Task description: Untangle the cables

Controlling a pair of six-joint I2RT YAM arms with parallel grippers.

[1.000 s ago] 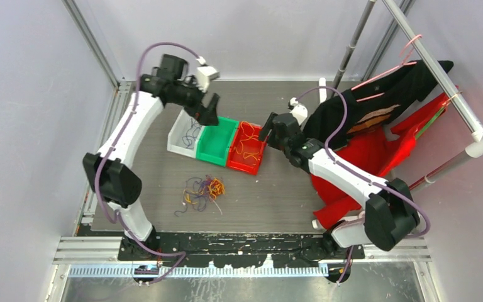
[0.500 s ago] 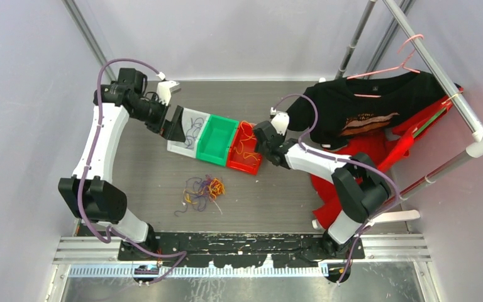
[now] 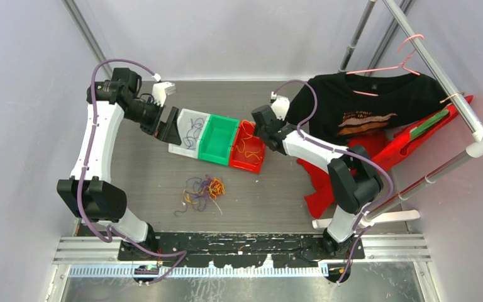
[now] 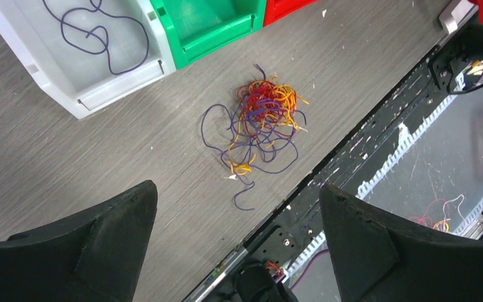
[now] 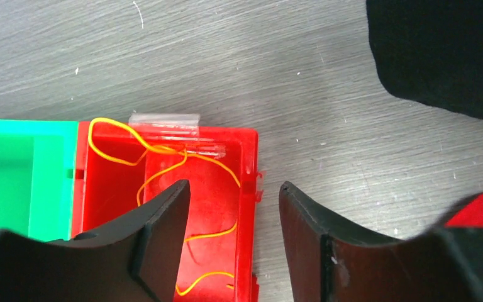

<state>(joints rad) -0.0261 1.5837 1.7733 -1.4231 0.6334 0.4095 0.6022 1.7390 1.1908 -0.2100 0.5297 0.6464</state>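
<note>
A tangle of purple, orange-yellow and red cables (image 3: 203, 189) lies on the grey table in front of three bins; it also shows in the left wrist view (image 4: 261, 116). A loose purple cable (image 4: 97, 38) lies in the white bin (image 3: 179, 136). Orange-yellow cables (image 5: 163, 163) lie in the red bin (image 3: 241, 166). My left gripper (image 3: 171, 127) is open and empty, high above the white bin's left end. My right gripper (image 5: 234, 195) is open and empty, straddling the red bin's right wall (image 5: 249, 189).
A green bin (image 3: 217, 139) stands between the white and red bins. A black shirt (image 3: 365, 107) on a pink hanger and red cloth (image 3: 352, 165) hang from a rack at the right. The table's black front rail (image 3: 239, 245) runs along the near edge.
My left arm swung left and back, toward the white bin's left end. My right arm drew in toward the red bin. The black shirt shifted on the rack.
</note>
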